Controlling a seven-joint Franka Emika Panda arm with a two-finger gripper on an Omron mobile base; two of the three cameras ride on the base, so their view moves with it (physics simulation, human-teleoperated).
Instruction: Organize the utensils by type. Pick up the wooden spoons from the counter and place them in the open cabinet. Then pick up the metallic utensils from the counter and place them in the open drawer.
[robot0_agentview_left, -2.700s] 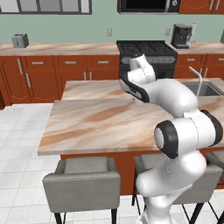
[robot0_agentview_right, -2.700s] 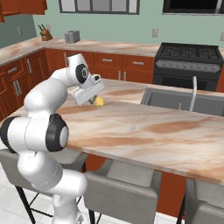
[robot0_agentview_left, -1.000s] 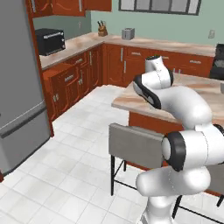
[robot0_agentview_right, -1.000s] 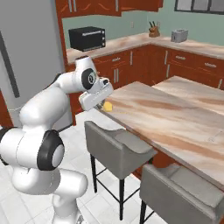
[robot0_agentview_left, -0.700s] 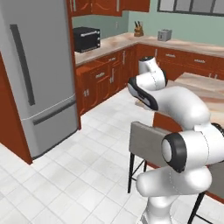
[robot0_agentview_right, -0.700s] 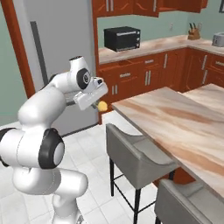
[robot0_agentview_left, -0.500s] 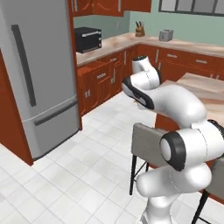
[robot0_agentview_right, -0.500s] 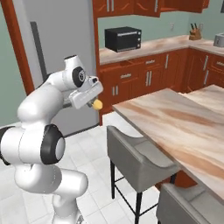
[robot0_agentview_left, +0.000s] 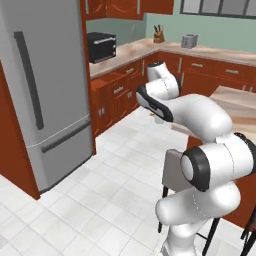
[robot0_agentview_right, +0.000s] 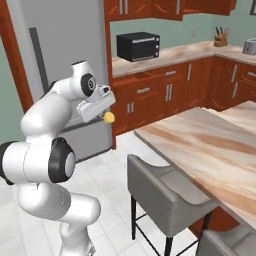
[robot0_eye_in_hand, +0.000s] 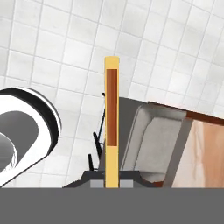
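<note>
We see a yellow-tan wooden spoon (robot0_eye_in_hand: 112, 127), brown stripe along its straight handle, clamped in our closed end effector (robot0_agentview_right: 106, 116) above the white tiled floor (robot0_agentview_left: 100, 200); our white arm is raised, bent toward the grey refrigerator (robot0_agentview_right: 60, 65).

Wooden spoon (robot0_eye_in_hand: 111, 131): yellow-tan, with a reddish-brown stripe down its middle; centre of the hand view. In the right base view its end (robot0_agentview_right: 108, 117) shows as a yellow dot, left of centre.

Counter (robot0_agentview_right: 210, 145), right side of the right base view: pinkish-tan marble, brown veins.

Stool (robot0_agentview_right: 165, 192), lower centre: grey seat, black legs.

Cabinets (robot0_agentview_right: 150, 95), upper centre: reddish-brown, silver handles.

Microwave (robot0_agentview_right: 138, 46), upper centre: black.

Fridge (robot0_agentview_left: 45, 85), left side of the left base view: grey, dark handle.

Floor (robot0_agentview_left: 90, 200), lower left: white tiles, pale grey joints.

Wall (robot0_agentview_left: 215, 27), upper right: pale green.
</note>
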